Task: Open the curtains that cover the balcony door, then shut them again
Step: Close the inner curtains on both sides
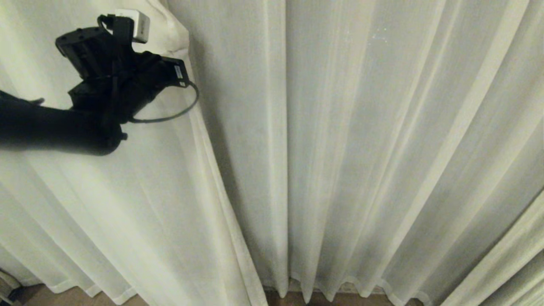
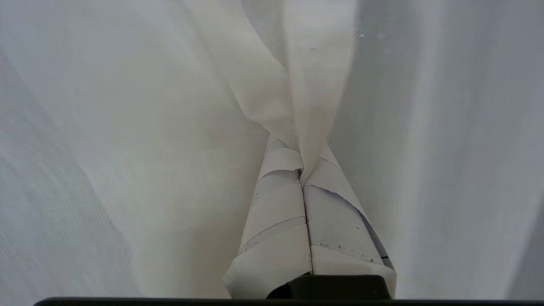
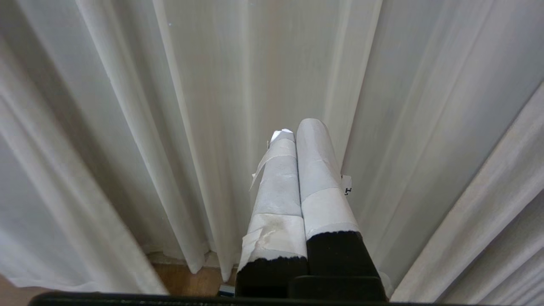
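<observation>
The left gripper (image 2: 302, 170) has its jaws pressed together on a gathered fold of the curtains (image 1: 361, 148): in the left wrist view the cloth comes down in a twisted bunch and disappears right into the seam between the two tape-wrapped fingers (image 2: 276, 221). Fabric drapes away on both sides of the jaws, looser and more rumpled on one side, hanging in a smooth shaded fall on the other. From the head view the left gripper (image 1: 170, 34) sits up high against the pleats, its tip buried in the cloth, with the edge of the fabric pulled up into a small bump just above it.

The right gripper (image 3: 293, 136) is also closed, its two taped fingers (image 3: 278, 195) lying flat against each other with nothing between them. It touches nothing; the pleats hang just ahead of the jaws, and below them the wavy hem stops short of a strip of brown wooden floor (image 3: 187, 278).

By count: two grippers, each with two fingers. The fabric fills the whole head view and reaches down to the floor, with a darker shadowed seam running beside the left jaws, where one panel ends. The balcony door is wholly hidden behind the cloth.
</observation>
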You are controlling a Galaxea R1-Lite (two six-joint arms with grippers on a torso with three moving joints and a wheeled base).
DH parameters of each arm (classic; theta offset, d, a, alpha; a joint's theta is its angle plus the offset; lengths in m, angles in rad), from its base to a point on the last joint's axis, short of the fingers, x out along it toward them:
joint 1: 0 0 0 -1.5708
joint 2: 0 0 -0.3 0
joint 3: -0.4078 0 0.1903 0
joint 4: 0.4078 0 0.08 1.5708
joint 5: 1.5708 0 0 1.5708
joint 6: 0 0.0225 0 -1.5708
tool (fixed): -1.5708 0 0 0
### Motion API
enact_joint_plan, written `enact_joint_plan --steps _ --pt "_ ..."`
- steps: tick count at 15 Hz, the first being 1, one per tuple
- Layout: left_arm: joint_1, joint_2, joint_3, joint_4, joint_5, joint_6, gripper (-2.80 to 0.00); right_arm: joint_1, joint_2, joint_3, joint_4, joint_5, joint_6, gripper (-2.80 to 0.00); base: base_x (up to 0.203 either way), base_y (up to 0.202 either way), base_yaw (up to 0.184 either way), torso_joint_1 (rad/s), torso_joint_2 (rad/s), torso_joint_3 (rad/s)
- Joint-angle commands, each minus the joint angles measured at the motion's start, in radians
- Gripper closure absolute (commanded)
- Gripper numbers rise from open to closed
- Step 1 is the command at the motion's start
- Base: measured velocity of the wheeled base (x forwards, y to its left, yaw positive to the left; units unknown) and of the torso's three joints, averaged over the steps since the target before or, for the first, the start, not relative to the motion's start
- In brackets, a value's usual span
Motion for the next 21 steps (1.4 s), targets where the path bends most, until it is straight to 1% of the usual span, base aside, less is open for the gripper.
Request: enact_joint_plan --steps 1,5,8,11,12,14,18,21 --pt "0.03 0.02 0.0 -0.005 -0.001 0.0 0.0 0.0 0.0 0.0 -0.001 0.0 0.0 0.0 0.0 0.0 0.0 0.0 0.0 0.0" --pt "0.047 0.057 -0.02 -0.007 -0.002 0.0 0.0 0.0 0.0 0.0 -0.001 0.0 0.0 0.0 0.0 0.0 0.0 0.0 0.0 0.0" --pt "0.052 0.065 -0.026 -0.041 -0.001 0.0 0.0 0.0 0.0 0.0 -0.001 0.0 0.0 0.0 0.0 0.0 0.0 0.0 0.0 0.0" --pt "0.058 0.062 -0.026 -0.047 -0.003 -0.002 0.0 0.0 0.0 0.0 -0.001 0.0 0.0 0.0 0.0 0.0 0.0 0.0 0.0 0.0" --pt "0.058 0.059 -0.026 -0.047 -0.009 -0.002 -2.8 0.0 0.0 0.0 -0.001 0.0 0.0 0.0 0.0 0.0 0.0 0.0 0.0 0.0" --pt "0.055 0.054 -0.026 -0.051 -0.012 -0.002 -2.8 0.0 0.0 0.0 -0.001 0.0 0.0 0.0 0.0 0.0 0.0 0.0 0.0 0.0" --pt "0.053 0.019 -0.015 -0.094 0.001 -0.003 -2.8 0.0 0.0 0.0 -0.001 0.0 0.0 0.0 0.0 0.0 0.0 0.0 0.0 0.0" --pt "0.054 -0.048 0.049 -0.096 0.002 -0.005 -2.8 0.0 0.0 0.0 -0.001 0.0 0.0 0.0 0.0 0.0 0.0 0.0 0.0 0.0"
